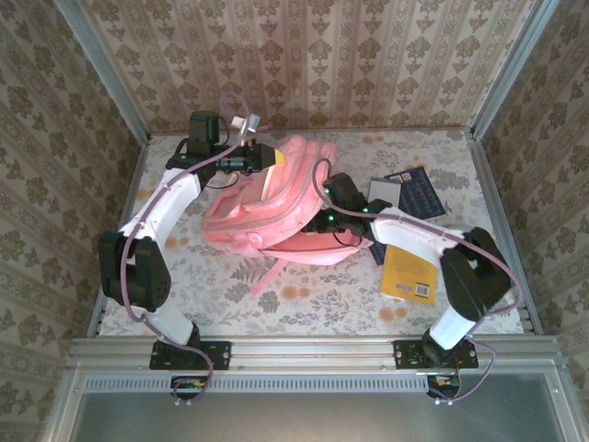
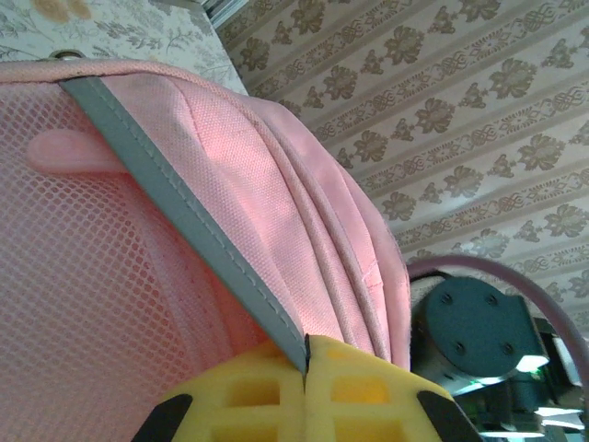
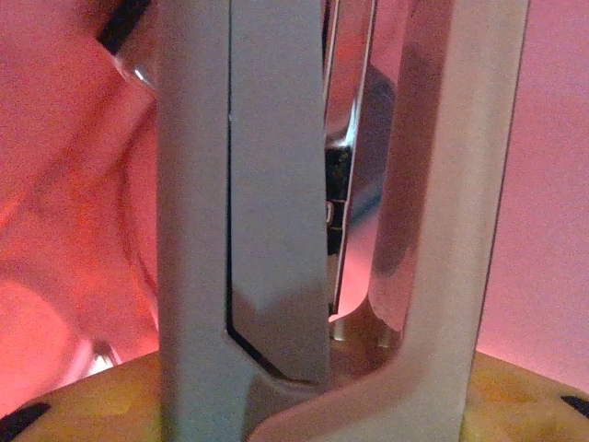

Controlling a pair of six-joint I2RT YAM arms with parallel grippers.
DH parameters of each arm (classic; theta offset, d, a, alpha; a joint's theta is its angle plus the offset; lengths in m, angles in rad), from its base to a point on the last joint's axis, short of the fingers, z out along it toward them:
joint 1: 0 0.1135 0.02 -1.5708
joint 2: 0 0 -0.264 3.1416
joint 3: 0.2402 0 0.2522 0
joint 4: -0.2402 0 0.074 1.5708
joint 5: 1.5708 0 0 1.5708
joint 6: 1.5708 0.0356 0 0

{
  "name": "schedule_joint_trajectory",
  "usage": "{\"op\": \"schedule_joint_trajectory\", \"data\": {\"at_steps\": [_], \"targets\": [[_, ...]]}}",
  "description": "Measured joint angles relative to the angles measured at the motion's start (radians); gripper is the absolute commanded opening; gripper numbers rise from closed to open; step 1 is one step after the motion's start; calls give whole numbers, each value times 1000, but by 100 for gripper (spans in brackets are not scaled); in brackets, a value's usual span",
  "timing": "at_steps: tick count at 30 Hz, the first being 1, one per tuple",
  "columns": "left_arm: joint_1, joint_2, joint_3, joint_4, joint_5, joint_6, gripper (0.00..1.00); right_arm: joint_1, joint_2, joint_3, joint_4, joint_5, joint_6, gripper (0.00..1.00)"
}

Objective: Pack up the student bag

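**Top external view.**
- Student bag (image 1: 262, 212) – pink, lying at the middle of the flower-patterned table (image 1: 193, 276), one pink strap (image 1: 265, 276) trailing toward the near edge.
- Left gripper (image 1: 272, 157) – yellow-fingered, at the bag's far upper edge, with its arm reaching in from the left.
- Right gripper (image 1: 322, 217) – at the bag's right side, fingers hidden against the pink fabric. Jaw state cannot be told from this angle.
- Yellow book (image 1: 408, 273) – flat on the table to the right of the bag, partly under the right arm.
- Dark blue book (image 1: 419, 191) – flat, behind the yellow one, near the right wall.

**Left wrist view.**
- Left gripper (image 2: 306, 368) – yellow fingers pressed together, pinching the end of a grey trim strip (image 2: 175, 198) sewn on the bag.
- Student bag (image 2: 304, 212) – woven pink fabric in folds to the right of the strip, pink mesh panel (image 2: 83, 304) to its left.
- Dark arm joint (image 2: 471, 330) with a mauve cable – beyond the bag, at lower right, before the patterned wall.

**Right wrist view.**
- Right gripper (image 3: 304, 410) – yellow finger bases at the lower corners, jaws part-way apart and clamped on a pale grey object (image 3: 267, 212).
- Pale grey object – upright, two bars joined at the foot, with a shiny edge in the gap between them. What it is cannot be told.
- Student bag (image 3: 552, 203) – pink fabric close on both sides.
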Motion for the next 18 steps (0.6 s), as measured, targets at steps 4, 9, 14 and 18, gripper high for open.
{"op": "schedule_joint_trajectory", "data": {"at_steps": [4, 9, 14, 18], "targets": [[1, -13, -18, 25, -2, -5, 0, -11, 137, 117, 72, -84, 63, 54], [18, -13, -23, 47, -25, -8, 0, -16, 303, 274, 151, -135, 173, 88], [32, -13, -34, 52, -35, -15, 0, -19, 354, 299, 225, -150, 269, 99], [32, -20, -50, 61, -35, -19, 0, -19, 346, 268, 260, -150, 278, 99]]}}
